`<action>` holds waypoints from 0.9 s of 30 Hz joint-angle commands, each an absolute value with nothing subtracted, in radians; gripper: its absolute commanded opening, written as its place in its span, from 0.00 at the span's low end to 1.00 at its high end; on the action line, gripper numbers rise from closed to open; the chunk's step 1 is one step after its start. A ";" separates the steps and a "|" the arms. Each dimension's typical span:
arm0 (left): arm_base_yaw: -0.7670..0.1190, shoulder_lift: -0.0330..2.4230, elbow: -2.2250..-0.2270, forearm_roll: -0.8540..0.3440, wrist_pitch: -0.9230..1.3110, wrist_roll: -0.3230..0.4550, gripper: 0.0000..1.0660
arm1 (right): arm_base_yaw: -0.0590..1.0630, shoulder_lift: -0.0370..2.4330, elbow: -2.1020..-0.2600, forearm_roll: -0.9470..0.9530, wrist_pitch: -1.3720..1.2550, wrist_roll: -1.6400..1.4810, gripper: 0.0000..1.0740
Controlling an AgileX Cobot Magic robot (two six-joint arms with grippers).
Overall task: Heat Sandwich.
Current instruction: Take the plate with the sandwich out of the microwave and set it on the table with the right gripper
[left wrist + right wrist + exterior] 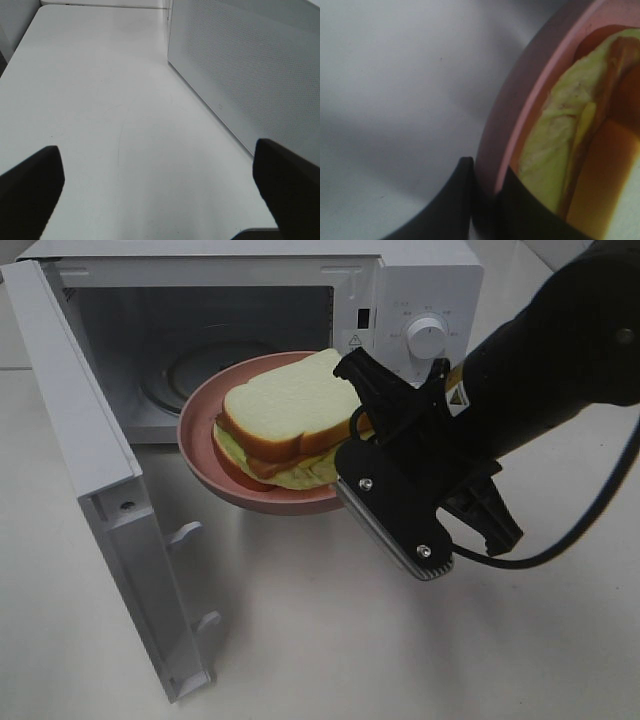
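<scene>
Sandwich [285, 418], pale bread over orange-brown crust and yellow-green filling, flat on the pink plate [200, 445]

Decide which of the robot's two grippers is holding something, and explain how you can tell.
The right gripper: it pinches the pink plate's rim, carrying the sandwich. The left gripper hangs open above bare table.

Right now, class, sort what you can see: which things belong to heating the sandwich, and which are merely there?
Belongs to the job:
sandwich
pink plate
microwave and its open door
right gripper, clamped on the plate's rim

Merely there:
left gripper, open and holding nothing
white table
</scene>
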State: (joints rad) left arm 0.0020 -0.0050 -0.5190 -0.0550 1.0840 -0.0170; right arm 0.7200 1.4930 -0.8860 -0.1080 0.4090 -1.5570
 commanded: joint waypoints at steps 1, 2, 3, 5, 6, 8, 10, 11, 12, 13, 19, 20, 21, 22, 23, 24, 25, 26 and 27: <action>0.006 -0.021 -0.516 -0.057 1.069 -0.016 0.92 | 0.723 1.427 -0.853 -0.111 0.388 -1.514 0.00; 0.006 -0.021 -0.516 -0.057 1.069 -0.016 0.92 | 0.723 1.427 -0.853 -0.111 0.388 -1.514 0.00; 0.006 -0.021 -0.516 -0.057 1.069 -0.016 0.92 | 0.723 1.412 -0.840 -0.114 0.392 -1.505 0.00; 0.006 -0.021 -0.516 -0.057 1.069 -0.016 0.92 | 0.723 1.371 -0.804 -0.116 0.401 -1.479 0.00; 0.006 -0.021 -0.516 -0.057 1.069 -0.016 0.92 | 0.723 1.354 -0.791 -0.116 0.409 -1.475 0.00; 0.006 -0.021 -0.516 -0.057 1.069 -0.016 0.92 | 0.723 1.337 -0.778 -0.117 0.416 -1.474 0.00; 0.006 -0.021 -0.516 -0.057 1.069 -0.016 0.92 | 0.723 1.288 -0.741 -0.117 0.430 -1.469 0.00; 0.006 -0.021 -0.516 -0.057 1.069 -0.016 0.92 | 0.723 1.288 -0.741 -0.117 0.430 -1.469 0.00; 0.006 -0.021 -0.516 -0.057 1.069 -0.016 0.92 | 0.723 1.271 -0.726 -0.117 0.439 -1.465 0.00; 0.006 -0.021 -0.516 -0.057 1.069 -0.016 0.92 | 0.723 1.242 -0.704 -0.117 0.451 -1.448 0.00; 0.006 -0.021 -0.516 -0.057 1.069 -0.016 0.92 | 0.723 1.151 -0.639 -0.164 0.474 -1.384 0.01; 0.006 -0.021 -0.516 -0.057 1.069 -0.016 0.92 | 0.723 1.151 -0.639 -0.164 0.474 -1.384 0.01; 0.006 -0.021 -0.516 -0.057 1.069 -0.016 0.92 | 0.723 1.125 -0.620 -0.172 0.480 -1.353 0.01; 0.006 -0.021 -0.516 -0.057 1.069 -0.016 0.92 | 0.723 1.110 -0.611 -0.178 0.485 -1.338 0.01; 0.006 -0.021 -0.516 -0.057 1.069 -0.016 0.92 | 0.723 1.095 -0.605 -0.186 0.491 -1.329 0.01; 0.006 -0.021 -0.516 -0.057 1.069 -0.016 0.92 | 0.723 1.095 -0.605 -0.186 0.491 -1.329 0.01; 0.006 -0.021 -0.516 -0.057 1.069 -0.016 0.92 | 0.723 1.081 -0.596 -0.196 0.498 -1.317 0.01; 0.006 -0.021 -0.516 -0.057 1.069 -0.016 0.92 | 0.723 1.055 -0.578 -0.217 0.502 -1.286 0.01; 0.006 -0.021 -0.516 -0.057 1.069 -0.016 0.92 | 0.723 1.041 -0.570 -0.226 0.503 -1.264 0.01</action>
State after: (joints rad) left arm 0.0020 -0.0050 -0.5190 -0.0550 1.0840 -0.0170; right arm 0.7200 1.0690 -0.5770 -0.2010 0.5190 -1.3020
